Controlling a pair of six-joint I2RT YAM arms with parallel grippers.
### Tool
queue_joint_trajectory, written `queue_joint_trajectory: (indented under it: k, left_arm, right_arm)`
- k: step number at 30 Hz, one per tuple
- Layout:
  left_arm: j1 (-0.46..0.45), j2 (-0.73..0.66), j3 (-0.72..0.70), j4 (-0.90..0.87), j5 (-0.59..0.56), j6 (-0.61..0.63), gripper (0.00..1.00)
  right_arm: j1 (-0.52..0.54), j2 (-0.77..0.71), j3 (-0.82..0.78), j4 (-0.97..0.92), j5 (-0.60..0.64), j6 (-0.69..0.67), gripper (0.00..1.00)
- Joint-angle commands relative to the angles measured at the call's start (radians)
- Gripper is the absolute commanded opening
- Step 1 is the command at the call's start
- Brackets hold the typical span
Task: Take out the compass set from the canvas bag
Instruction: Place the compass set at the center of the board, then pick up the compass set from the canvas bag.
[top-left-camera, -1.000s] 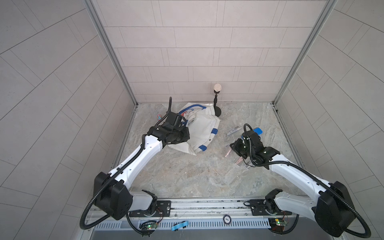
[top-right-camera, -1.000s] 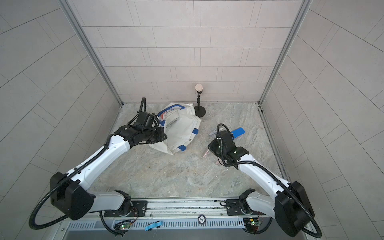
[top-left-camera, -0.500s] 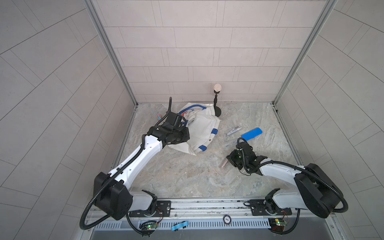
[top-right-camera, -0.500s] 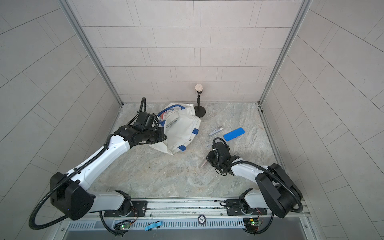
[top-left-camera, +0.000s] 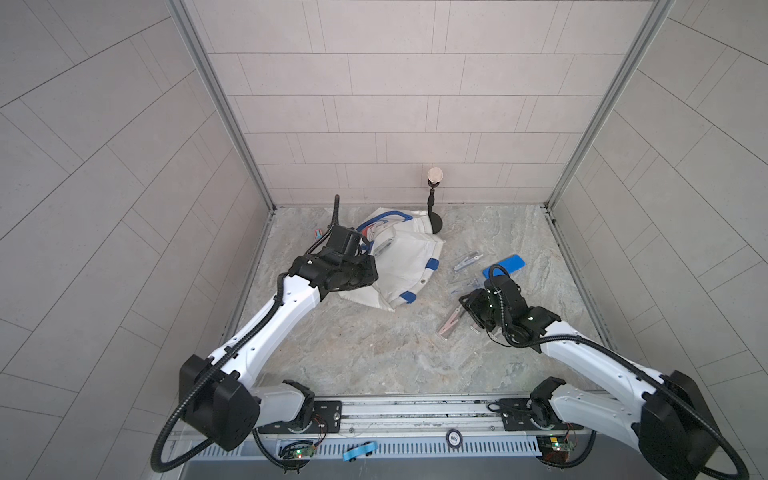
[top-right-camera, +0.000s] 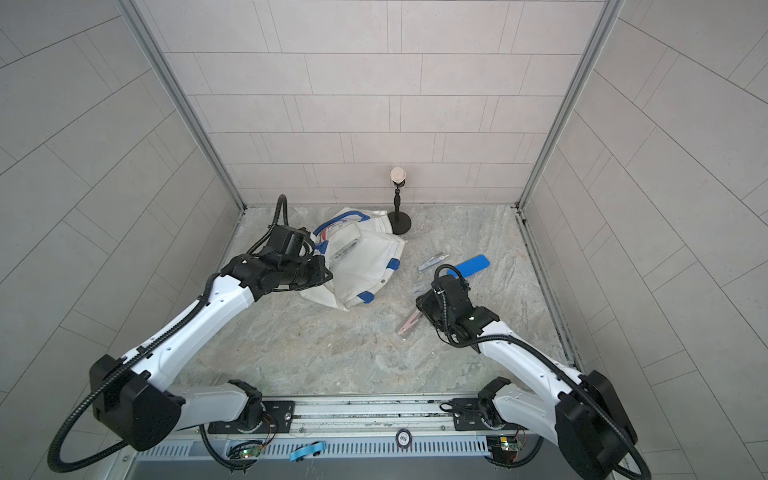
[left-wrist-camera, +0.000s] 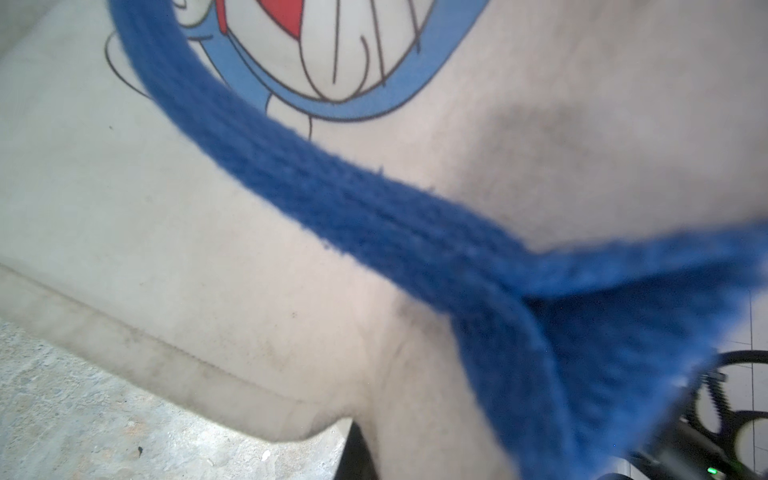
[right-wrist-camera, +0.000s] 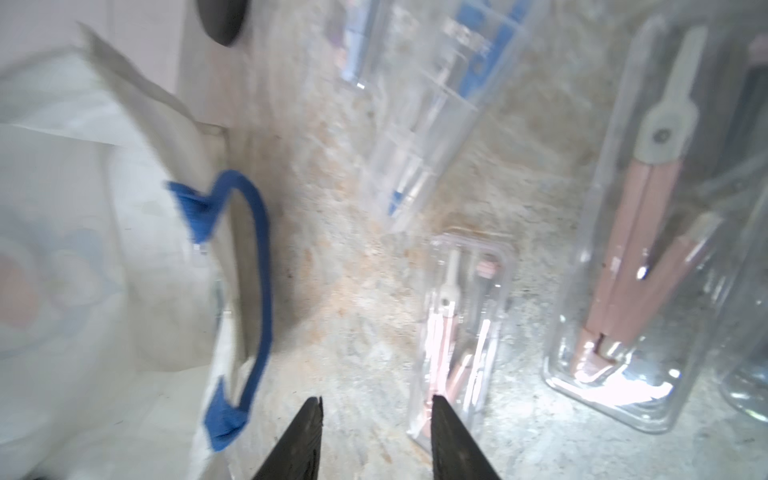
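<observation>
Released from the right gripper (right-wrist-camera: 376, 399), whose jaws now stand parted and empty, a pink compass set (top-left-camera: 451, 322) lies on the bench (top-left-camera: 374, 353) right of the canvas bag (top-left-camera: 407, 257), which the left gripper (top-left-camera: 370, 273) keeps clenched, so one more pack is out.

Grey marbled table (top-left-camera: 374, 353), walled in by pale tiles. At the back edge, upright: black stand (top-left-camera: 435, 224) on a round foot, pale ball on top. Right of middle, lying flat: bright blue oblong (top-left-camera: 505, 265). By the left wall: tiny red-and-teal toy (top-left-camera: 318, 234). On the front rail: blue strip (top-left-camera: 360, 450).
</observation>
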Motion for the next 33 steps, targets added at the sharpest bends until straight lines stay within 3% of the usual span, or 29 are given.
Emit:
queue_joint_trajectory:
  k: [1, 8, 20, 28, 33]
  left_arm:
    - [-0.005, -0.033, -0.018, 0.002, 0.032, -0.002, 0.0]
    - [-0.02, -0.034, -0.054, -0.002, 0.053, -0.015, 0.0]
    - [-0.077, -0.035, -0.056, 0.005, 0.012, -0.056, 0.0]
    - [-0.088, -0.029, -0.038, 0.009, 0.012, -0.062, 0.0]
    - [-0.091, -0.02, -0.023, 0.011, 0.011, -0.06, 0.0]
  right_arm:
    - [0.032, -0.001, 0.093, -0.108, 0.038, -0.04, 0.42]
    - [0.151, 0.278, 0.352, -0.006, -0.024, -0.035, 0.33]
    - [0.176, 0.828, 0.594, 0.445, -0.074, 0.19, 0.39]
    - [0.167, 1.098, 0.942, 0.333, -0.05, 0.188, 0.42]
    - [0.154, 1.163, 0.979, 0.272, -0.021, 0.243, 0.42]
